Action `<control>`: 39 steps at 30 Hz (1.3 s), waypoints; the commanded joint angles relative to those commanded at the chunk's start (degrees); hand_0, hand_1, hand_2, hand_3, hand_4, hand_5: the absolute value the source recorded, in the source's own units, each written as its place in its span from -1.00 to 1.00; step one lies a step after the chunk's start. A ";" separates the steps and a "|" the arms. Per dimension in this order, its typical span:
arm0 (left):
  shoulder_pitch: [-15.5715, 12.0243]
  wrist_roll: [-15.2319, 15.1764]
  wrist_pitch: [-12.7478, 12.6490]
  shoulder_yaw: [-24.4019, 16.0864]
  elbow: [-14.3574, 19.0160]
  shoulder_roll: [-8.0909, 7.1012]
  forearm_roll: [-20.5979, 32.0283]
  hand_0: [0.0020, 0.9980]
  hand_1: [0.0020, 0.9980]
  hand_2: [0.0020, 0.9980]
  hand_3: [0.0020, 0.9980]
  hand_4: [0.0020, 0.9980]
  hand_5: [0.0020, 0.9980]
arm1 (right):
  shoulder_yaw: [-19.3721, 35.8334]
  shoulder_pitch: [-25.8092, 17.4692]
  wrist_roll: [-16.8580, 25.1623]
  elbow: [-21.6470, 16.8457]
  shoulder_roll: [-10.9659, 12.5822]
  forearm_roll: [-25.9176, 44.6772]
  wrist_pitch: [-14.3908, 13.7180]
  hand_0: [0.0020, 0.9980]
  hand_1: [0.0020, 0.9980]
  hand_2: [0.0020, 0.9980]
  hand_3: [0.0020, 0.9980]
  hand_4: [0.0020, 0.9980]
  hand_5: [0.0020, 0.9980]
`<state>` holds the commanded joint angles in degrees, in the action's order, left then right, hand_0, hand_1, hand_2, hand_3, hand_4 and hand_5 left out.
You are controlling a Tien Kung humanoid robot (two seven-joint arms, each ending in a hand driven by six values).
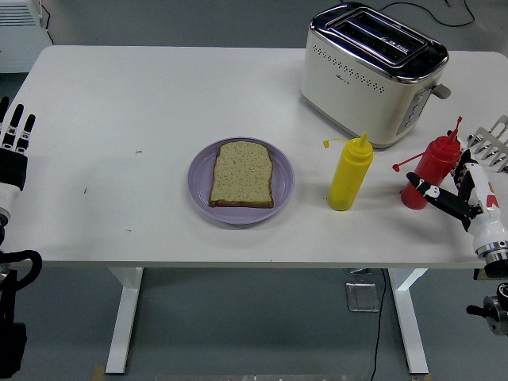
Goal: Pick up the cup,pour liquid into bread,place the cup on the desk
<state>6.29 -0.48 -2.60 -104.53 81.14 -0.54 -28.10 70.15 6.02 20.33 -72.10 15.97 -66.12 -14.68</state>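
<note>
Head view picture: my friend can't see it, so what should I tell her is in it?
A robot's right hand reaches around a red squeeze bottle on a white table. Nearby stand a yellow squeeze bottle, a toaster and bread on a purple plate; the left hand rests at the edge.

The plate (240,181) sits on the counter (119,103) and serves as the landmark. A slice of bread (242,174) lies flat on it. To the plate's right stands one squeeze bottle (350,172), and farther right of the plate stands a second squeeze bottle (429,168). Behind and to the right of the plate, toward the counter's far edge, stands the toaster (370,73). The right robot hand (464,190) is at the second bottle, far right of the plate. The left robot hand (13,147) is far left of the plate, at the counter's edge.
</note>
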 joint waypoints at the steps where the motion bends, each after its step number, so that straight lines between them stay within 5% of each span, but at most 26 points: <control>1: -0.01 0.00 0.00 0.03 -0.01 0.01 0.00 0.59 0.50 0.51 0.42 0.01 0.98 | -0.22 0.26 0.08 0.23 -0.04 0.32 -0.08 1.00 0.86 1.00 1.00 0.90 -0.44; 24: -0.23 -0.03 0.03 0.00 -0.06 0.11 -0.02 0.59 0.50 0.51 0.42 0.01 0.98 | -5.35 6.13 2.69 5.72 -2.54 7.04 -3.83 0.86 0.70 0.80 0.97 0.86 -0.46; 25: -0.20 -0.03 0.03 -0.05 -0.06 0.11 -0.02 0.59 0.50 0.50 0.42 0.01 0.98 | -5.54 6.40 3.01 5.95 -2.64 7.59 -4.38 0.75 0.59 0.66 0.84 0.84 -0.48; 29: -0.19 -0.04 0.01 -0.24 -0.06 0.13 -0.02 0.59 0.50 0.50 0.42 0.01 0.98 | -6.75 7.49 4.10 6.91 -2.83 9.65 -5.78 0.75 0.59 0.66 0.84 0.84 -0.48; 30: -0.19 -0.04 0.01 -0.26 -0.06 0.13 -0.02 0.59 0.50 0.50 0.42 0.01 0.98 | -6.92 7.61 4.20 7.02 -2.84 9.85 -5.88 0.56 0.41 0.41 0.63 0.79 -0.54; 36: -0.18 -0.04 0.03 -0.31 -0.07 0.18 -0.02 0.59 0.50 0.50 0.42 0.01 0.98 | -9.54 8.96 5.92 8.55 -3.33 13.28 -8.00 0.56 0.41 0.41 0.63 0.79 -0.54; 37: -0.19 -0.04 0.02 -0.33 -0.08 0.19 -0.02 0.59 0.50 0.50 0.43 0.01 0.98 | -10.17 9.19 6.34 8.83 -3.42 14.20 -8.36 0.35 0.20 0.17 0.39 0.73 -0.61; 39: -0.20 -0.05 0.02 -0.35 -0.10 0.21 -0.03 0.59 0.50 0.50 0.43 0.01 0.98 | -11.13 9.59 7.25 9.28 -3.65 15.88 -9.13 0.35 0.20 0.17 0.39 0.73 -0.61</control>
<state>6.08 -0.53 -2.57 -104.88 81.04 -0.32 -28.12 59.02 15.61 27.58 -62.82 12.32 -50.24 -23.81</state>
